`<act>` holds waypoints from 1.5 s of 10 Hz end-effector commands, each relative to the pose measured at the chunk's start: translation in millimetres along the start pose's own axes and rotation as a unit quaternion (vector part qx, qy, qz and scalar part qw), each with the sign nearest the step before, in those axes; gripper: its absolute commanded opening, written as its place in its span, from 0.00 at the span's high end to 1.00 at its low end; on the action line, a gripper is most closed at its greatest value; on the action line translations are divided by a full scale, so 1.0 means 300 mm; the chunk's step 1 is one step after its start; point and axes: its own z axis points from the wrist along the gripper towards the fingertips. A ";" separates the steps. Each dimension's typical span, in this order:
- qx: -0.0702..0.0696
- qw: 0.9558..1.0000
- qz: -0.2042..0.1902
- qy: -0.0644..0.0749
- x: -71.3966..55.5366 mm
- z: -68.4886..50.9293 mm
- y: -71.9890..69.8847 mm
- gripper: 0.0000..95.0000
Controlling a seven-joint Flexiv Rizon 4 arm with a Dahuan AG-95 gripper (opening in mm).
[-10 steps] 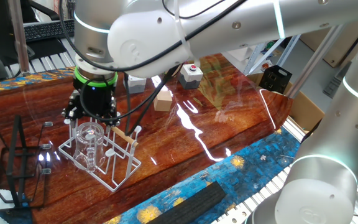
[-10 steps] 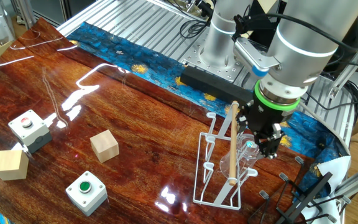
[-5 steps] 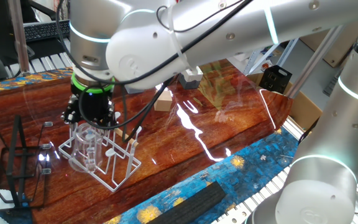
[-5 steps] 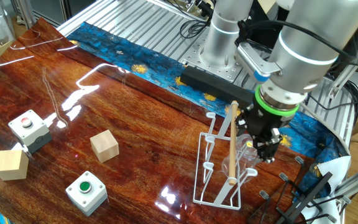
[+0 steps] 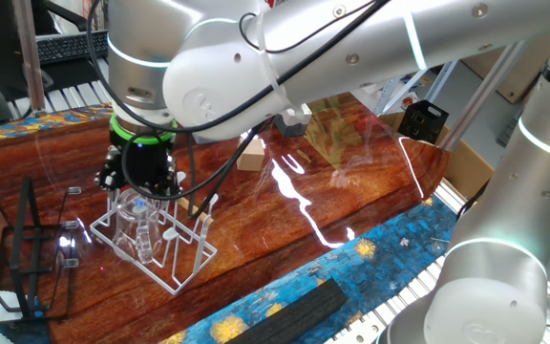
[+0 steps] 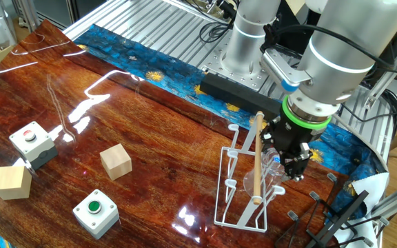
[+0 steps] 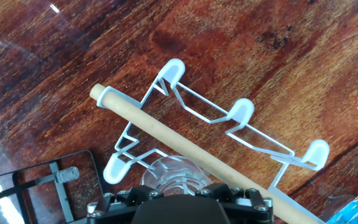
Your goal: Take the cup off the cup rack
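The cup (image 5: 141,225) is seen upturned over a peg of the cup rack (image 5: 181,256), on the side of the rack that lies under the arm, so the removal itself is judged not yet done. The rack stands on the reddish worktop (image 5: 351,201), its wooden rod (image 6: 257,160) running along the top just beside the cup. The hand (image 5: 139,183) is held directly above the cup, pointing straight down, and in the hand view the glass bottom of the cup (image 7: 174,176) is seen right below its black body. The fingertips themselves cannot be made out clearly in either fixed view, being hidden behind the hand's body and the clear glass, and nothing is seen to be lifted. The approach and alignment over the cup are thus judged complete or nearly so. What is left, as far as can be told: the cup must be enclosed and clamped, if it is not already, raised clear of its peg without the rod or the neighbouring pegs being caught, and carried away from the rack. Whether the fingers already reach down beside the cup's wall cannot be told.
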 end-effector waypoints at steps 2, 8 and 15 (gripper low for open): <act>-0.002 1.000 -0.003 -0.003 -0.005 0.014 -0.001 0.20; -0.004 1.000 -0.003 -0.004 -0.002 0.025 -0.006 0.20; 0.002 0.999 -0.034 -0.014 0.005 0.027 -0.015 1.00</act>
